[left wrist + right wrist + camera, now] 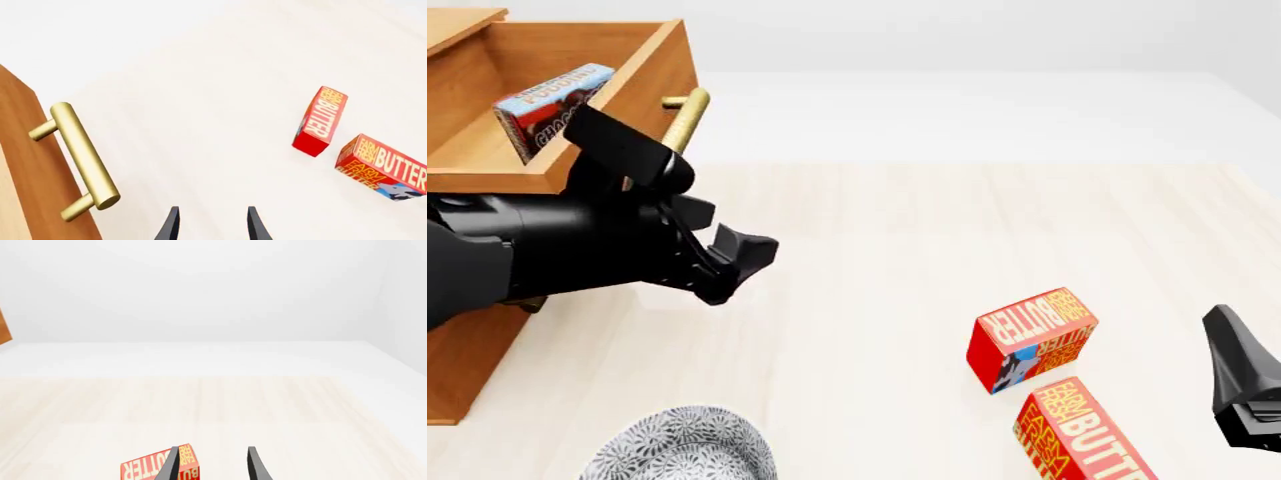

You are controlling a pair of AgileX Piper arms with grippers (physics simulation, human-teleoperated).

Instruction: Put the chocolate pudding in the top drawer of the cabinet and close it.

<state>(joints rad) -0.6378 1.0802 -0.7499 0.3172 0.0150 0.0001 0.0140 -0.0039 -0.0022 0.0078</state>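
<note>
The chocolate pudding [550,108], a thin flat box with a light blue band over dark brown and partly legible lettering, stands on edge and tilted inside the top drawer [627,95], which is pulled out from the cabinet [465,355] with its plain wood interior showing. The brass bar handle [685,118] juts from the drawer front toward the pale worktop [894,240]. The left pincer [212,224] hangs in front of the drawer front, its fingers parted and holding nothing, just off the handle. Bare worktop lies ahead of it, out to two red-and-yellow butter boxes [1030,340], one standing beside the other [1084,435]. A patterned grey plate [681,445] sits at the near edge. The right pincer [212,464] hovers low at the right with fingers spread, empty, a butter box partly behind one finger. Only the front view shows the pudding and the drawer's inside; the left wrist view gives the handle's two posts and the drawer front's edge up close
</note>
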